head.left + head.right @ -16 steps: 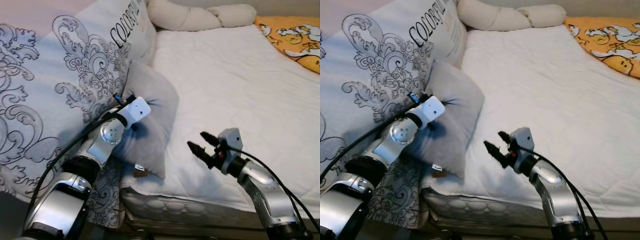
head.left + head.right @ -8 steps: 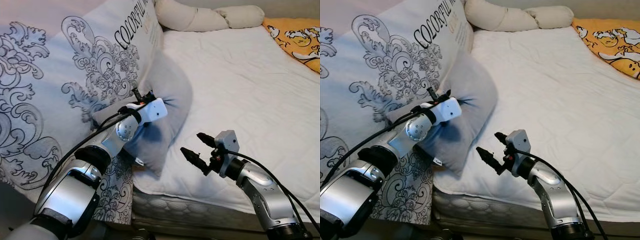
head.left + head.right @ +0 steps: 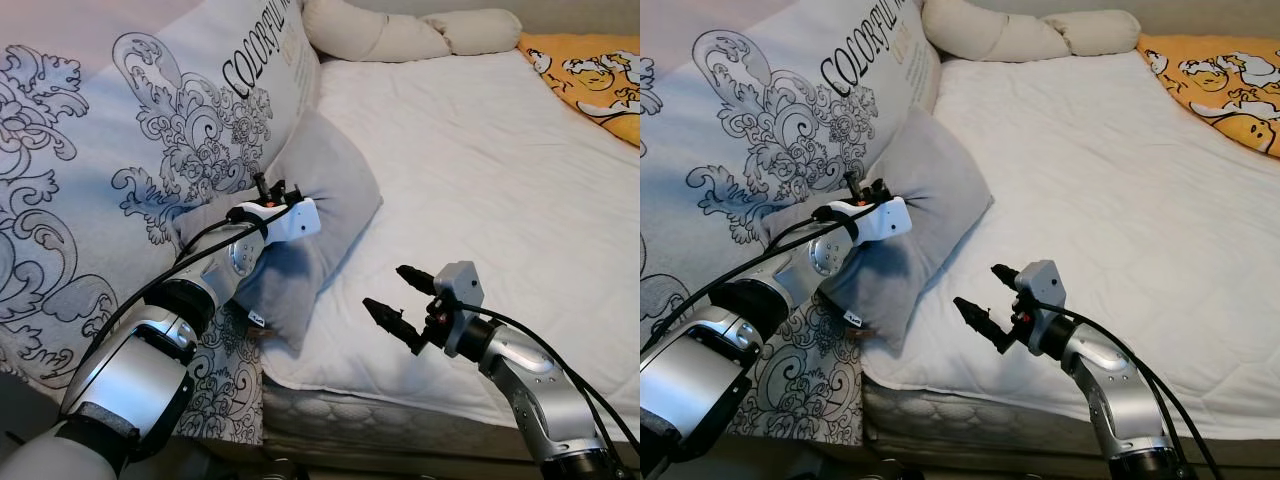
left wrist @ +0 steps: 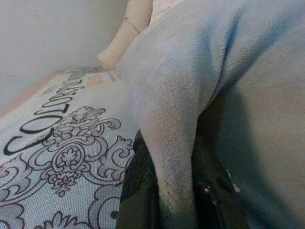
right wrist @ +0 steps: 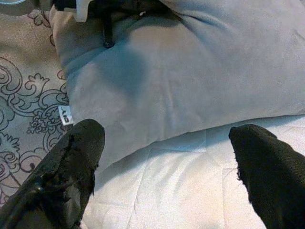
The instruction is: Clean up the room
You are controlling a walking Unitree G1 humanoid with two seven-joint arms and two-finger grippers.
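Note:
A grey cushion (image 3: pixel 330 180) lies at the left edge of the white mattress (image 3: pixel 480 170), leaning against a large patterned pillow (image 3: pixel 130 150). My left gripper (image 4: pixel 174 200) is shut on a fold of the grey cushion (image 4: pixel 238 95); its black fingers (image 4: pixel 138 191) pinch the fabric from both sides. In the eye views the left wrist (image 3: pixel 288 218) presses into the cushion's middle. My right gripper (image 3: pixel 385 287) hovers open just above the mattress, to the right of the cushion and apart from it. Its spread fingertips (image 5: pixel 71 162) point at the cushion's lower edge (image 5: pixel 190 86).
A cream bolster (image 3: pixel 400 35) lies along the head of the bed. A yellow printed blanket (image 3: pixel 590 70) covers the far right corner. The mattress's front edge (image 3: pixel 380 400) drops off just below the right arm. A small tag (image 5: pixel 64 114) hangs from the cushion.
The left arm has reached further in and shifted the grey cushion slightly up and toward the mattress. The right gripper has stayed open in about the same place.

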